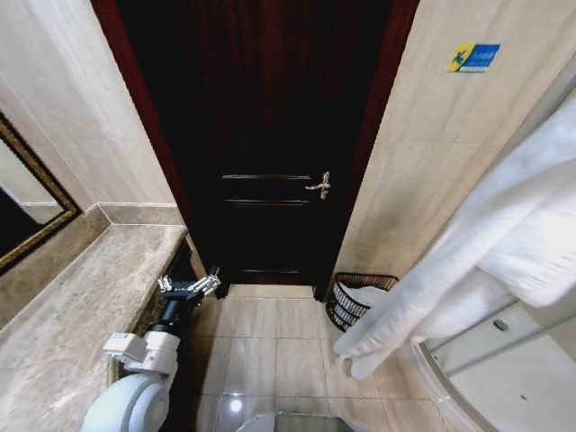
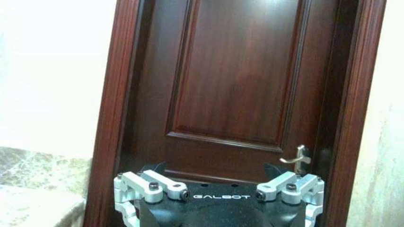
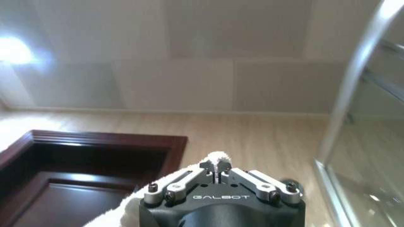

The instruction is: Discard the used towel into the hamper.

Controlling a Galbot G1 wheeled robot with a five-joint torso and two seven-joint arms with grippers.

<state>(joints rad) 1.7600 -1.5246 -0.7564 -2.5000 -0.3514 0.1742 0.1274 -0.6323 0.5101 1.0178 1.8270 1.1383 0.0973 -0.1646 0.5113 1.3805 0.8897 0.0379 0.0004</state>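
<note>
Above hamper [image 1: 358, 300], towel [image 1: 468, 261] in right gripper [image 3: 216, 166]

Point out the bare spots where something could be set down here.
The marble counter between the mirror and the left gripper lies bare. So do the floor tiles between the door and the robot. It is crowded on the right: the hamper sits in the corner, and the towel, clamped in the right gripper, hangs over it.

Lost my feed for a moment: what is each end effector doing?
Left end effector: open, empty, beside the counter.
Right end effector: closed on the white towel, raised high.
</note>
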